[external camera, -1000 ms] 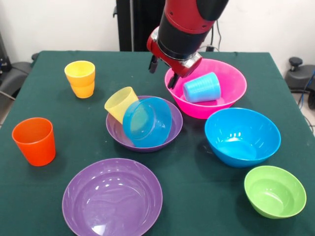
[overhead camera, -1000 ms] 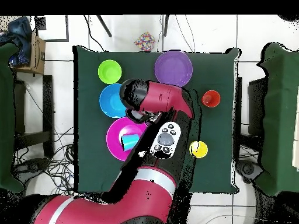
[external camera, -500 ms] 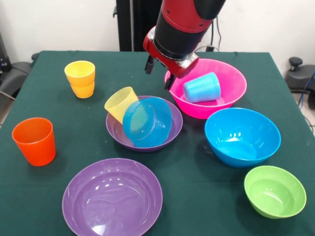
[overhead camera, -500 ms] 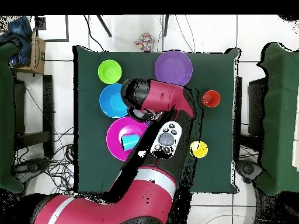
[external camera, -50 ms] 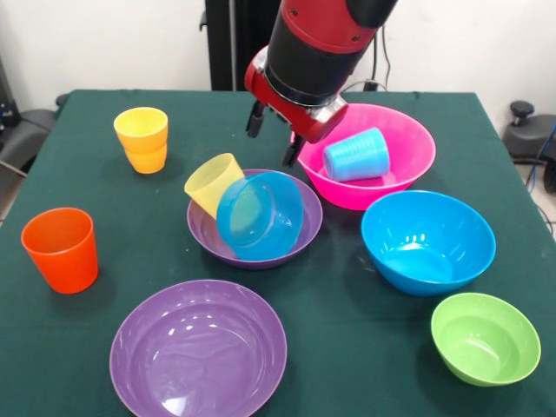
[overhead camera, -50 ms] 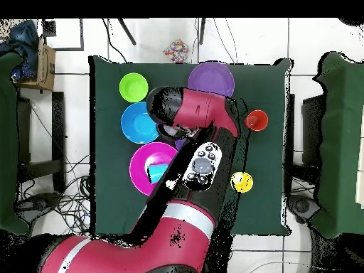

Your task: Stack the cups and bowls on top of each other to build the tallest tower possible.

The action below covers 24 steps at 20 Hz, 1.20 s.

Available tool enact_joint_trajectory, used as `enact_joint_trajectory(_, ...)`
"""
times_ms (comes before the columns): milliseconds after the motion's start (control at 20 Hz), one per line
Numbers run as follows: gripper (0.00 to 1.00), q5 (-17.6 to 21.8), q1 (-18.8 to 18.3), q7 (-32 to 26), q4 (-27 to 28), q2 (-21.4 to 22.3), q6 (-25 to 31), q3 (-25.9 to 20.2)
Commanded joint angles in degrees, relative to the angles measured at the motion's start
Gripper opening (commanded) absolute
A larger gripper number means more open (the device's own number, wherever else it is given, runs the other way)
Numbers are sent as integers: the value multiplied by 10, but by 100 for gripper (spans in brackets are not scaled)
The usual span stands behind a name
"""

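My gripper (external camera, -50 ms: pixel 273 136) hangs open and empty above the back rim of a purple bowl (external camera, -50 ms: pixel 204 236). A small blue bowl (external camera, -50 ms: pixel 259 215) stands tilted in that bowl, and a pale yellow cup (external camera, -50 ms: pixel 213 182) leans beside it. Just to the right, a light blue cup (external camera, -50 ms: pixel 356 155) lies on its side in the pink bowl (external camera, -50 ms: pixel 410 141). Two amber-yellow cups (external camera, -50 ms: pixel 142 139) are nested at the back left. The orange cup (external camera, -50 ms: pixel 61 248) stands at the left. A second purple bowl (external camera, -50 ms: pixel 198 349) sits in front, with the big blue bowl (external camera, -50 ms: pixel 427 241) and green bowl (external camera, -50 ms: pixel 485 337) to its right.
From overhead, the arm (overhead camera, -50 ms: pixel 192 114) covers the middle of the green table (overhead camera, -50 ms: pixel 106 206) and hides the filled purple bowl. Around it show the green bowl (overhead camera, -50 ms: pixel 134 87), blue bowl (overhead camera, -50 ms: pixel 135 124), pink bowl (overhead camera, -50 ms: pixel 141 170), purple bowl (overhead camera, -50 ms: pixel 213 75) and orange cup (overhead camera, -50 ms: pixel 257 120).
The open gripper has moved left in the front view, from over the pink bowl's rim toward the purple bowl with the small blue bowl. No cup or bowl has moved.
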<state>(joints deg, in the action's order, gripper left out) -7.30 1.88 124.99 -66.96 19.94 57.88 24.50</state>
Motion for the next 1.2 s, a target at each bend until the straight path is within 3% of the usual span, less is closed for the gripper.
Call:
enact_joint_trajectory(50,100,-4,-2,96,32,-35,32,-35)
enact_joint_trajectory(300,100,-15,-9,98,33,-37,31,-41)
enact_joint_trajectory(500,100,5,-9,60,41,-41,99,-35)
enact_joint_trajectory(800,100,1,-1,71,-40,-19,11,-43)
enact_joint_trajectory(1000,100,1,2,80,-56,-21,-13,-43)
enact_joint_trajectory(1200,100,-6,-11,72,-83,-22,-116,-67)
